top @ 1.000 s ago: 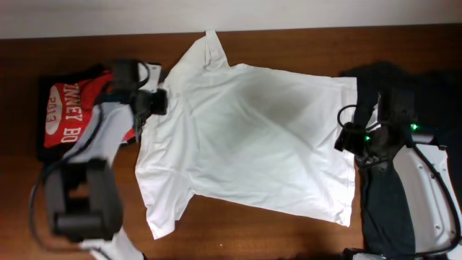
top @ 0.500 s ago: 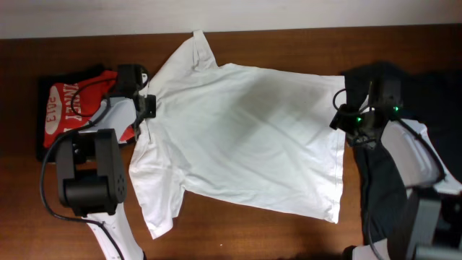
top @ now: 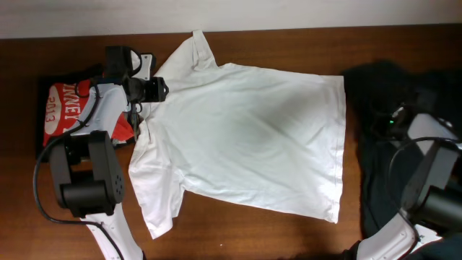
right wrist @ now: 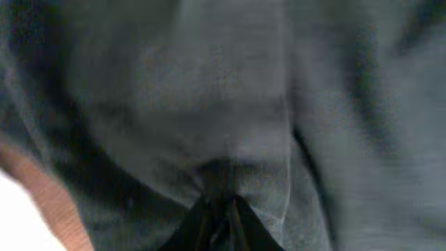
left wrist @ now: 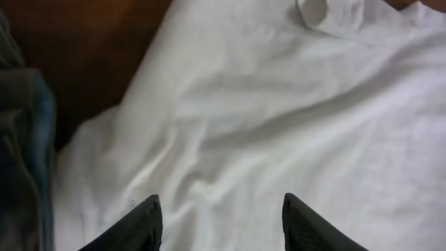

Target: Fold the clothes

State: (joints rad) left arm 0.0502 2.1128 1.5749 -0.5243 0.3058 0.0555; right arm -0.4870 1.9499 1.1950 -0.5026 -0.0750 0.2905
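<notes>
Presently the left claw [left wrist: 223,222] hangs just above the white T-shirt [top: 253,137], its jaws spread wide and holding nothing; both fingers [left wrist: 148,224] frame bare, rumpled white cloth. Ahead of this claw and slightly to one side lies the far sleeve [left wrist: 327,17] of the T-shirt. To the other side of the claw, a strip of brown table [left wrist: 83,56] shows past the shirt edge, and dark bluish cloth [left wrist: 21,153] fills the frame border beyond it. From overhead, the T-shirt lies spread flat and unfolded across the middle of the table, with one sleeve pointing to the far edge and the other to the near edge. The left claw sits at the shoulder end of the shirt, with a red shirt [top: 65,108] bearing white lettering just behind it. The right claw [right wrist: 219,217] is well apart from the T-shirt, over a heap of dark clothes [top: 404,94] beyond the hem. Its fingers are pressed together; dark grey cloth puckers directly ahead of the tips, and the blurred view does not show whether any is pinched.
</notes>
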